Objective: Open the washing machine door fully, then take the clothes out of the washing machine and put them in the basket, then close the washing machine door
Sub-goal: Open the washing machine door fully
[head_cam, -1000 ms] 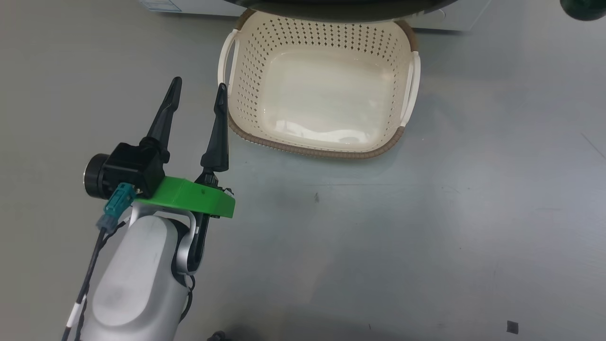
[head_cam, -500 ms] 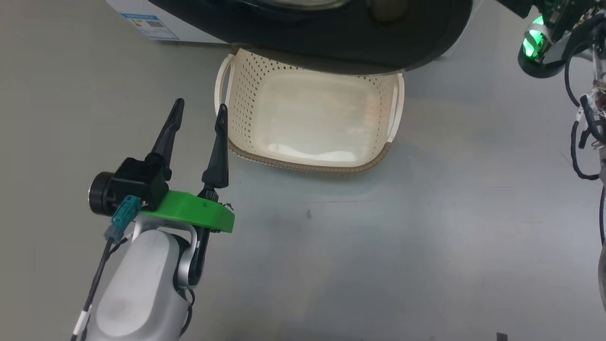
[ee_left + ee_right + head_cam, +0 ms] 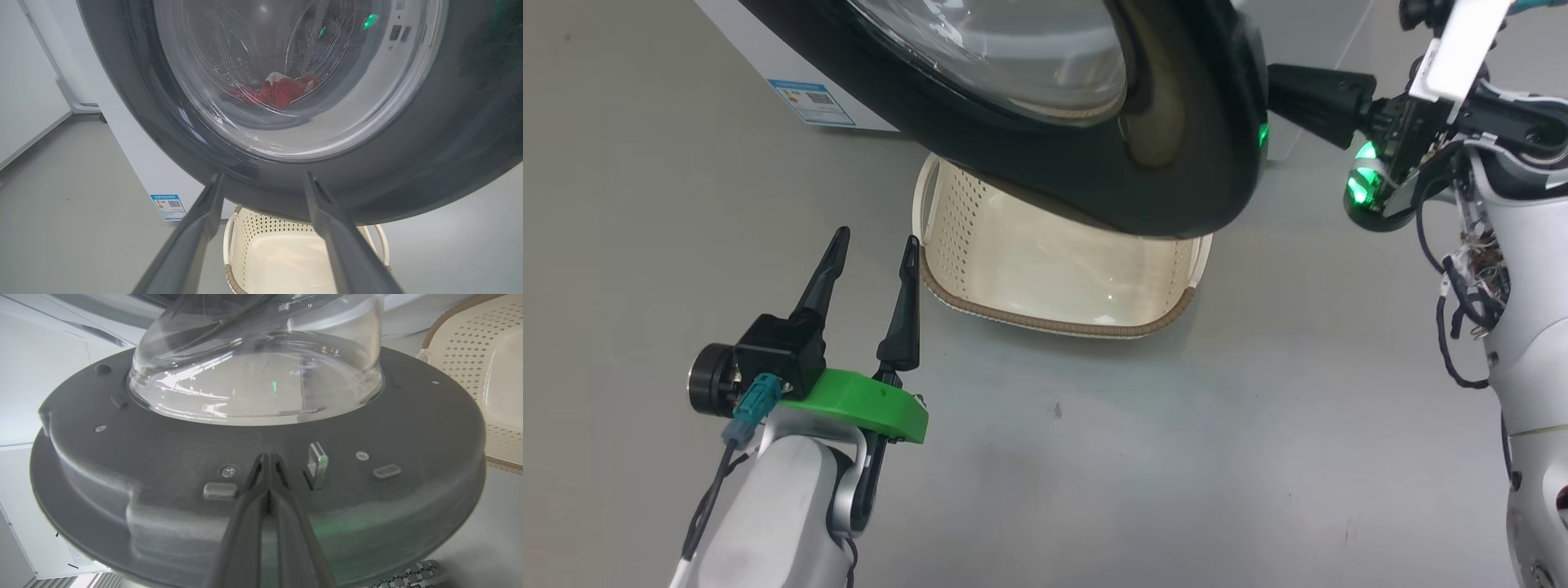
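Observation:
The washing machine door, a glossy black rim around a clear glass bowl, hangs over the far part of the cream basket. My left gripper stands open at the basket's left side, holding nothing. In the left wrist view the left gripper points at the door. Red clothes show through its glass, inside the drum. My right gripper is shut, its tips at the door's inner face beside the metal latch hook. In the head view the right gripper's fingers reach in behind the door's right edge.
The washing machine's white body carries a small blue label low on its side. The basket has nothing in it and sits on grey floor. My right arm with loose cables fills the right edge.
The head camera has tilted up, so the door and my right arm have come into the picture. My left gripper stays open beside the basket.

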### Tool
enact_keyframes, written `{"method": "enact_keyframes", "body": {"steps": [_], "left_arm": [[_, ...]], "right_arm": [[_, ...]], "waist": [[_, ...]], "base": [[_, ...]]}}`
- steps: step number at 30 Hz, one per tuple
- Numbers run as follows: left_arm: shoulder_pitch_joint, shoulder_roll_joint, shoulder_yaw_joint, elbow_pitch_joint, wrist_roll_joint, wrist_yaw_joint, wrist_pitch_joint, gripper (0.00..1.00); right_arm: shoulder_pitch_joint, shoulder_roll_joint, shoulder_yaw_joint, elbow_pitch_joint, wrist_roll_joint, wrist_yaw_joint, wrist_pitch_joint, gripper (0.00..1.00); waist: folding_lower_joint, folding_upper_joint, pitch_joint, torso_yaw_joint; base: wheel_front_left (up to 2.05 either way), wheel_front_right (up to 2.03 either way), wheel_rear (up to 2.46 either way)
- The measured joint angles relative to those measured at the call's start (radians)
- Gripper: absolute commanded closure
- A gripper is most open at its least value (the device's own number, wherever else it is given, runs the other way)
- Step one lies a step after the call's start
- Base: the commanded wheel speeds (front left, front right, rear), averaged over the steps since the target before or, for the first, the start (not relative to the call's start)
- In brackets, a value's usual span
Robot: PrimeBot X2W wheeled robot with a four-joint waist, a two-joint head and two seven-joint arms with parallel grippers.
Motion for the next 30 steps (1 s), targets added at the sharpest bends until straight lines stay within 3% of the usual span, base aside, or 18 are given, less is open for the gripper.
{"method": "enact_keyframes", "body": {"steps": [13, 30], "left_arm": [[0.066, 0.001, -0.019, 0.025, 0.000, -0.008, 0.000, 0.00], [0.122, 0.002, -0.019, 0.030, -0.001, -0.008, 0.000, 0.00]], "right_arm": [[0.147, 0.062, 0.049, -0.003, 0.020, 0.016, 0.039, 1.00], [0.253, 0.100, 0.105, -0.053, 0.042, 0.012, 0.056, 1.00]], "waist": [[0.0000, 0.0000, -0.123, 0.043], [0.0000, 0.0000, -0.205, 0.174]], "base": [[0.00, 0.00, 0.00], [0.00, 0.00, 0.00]]}}
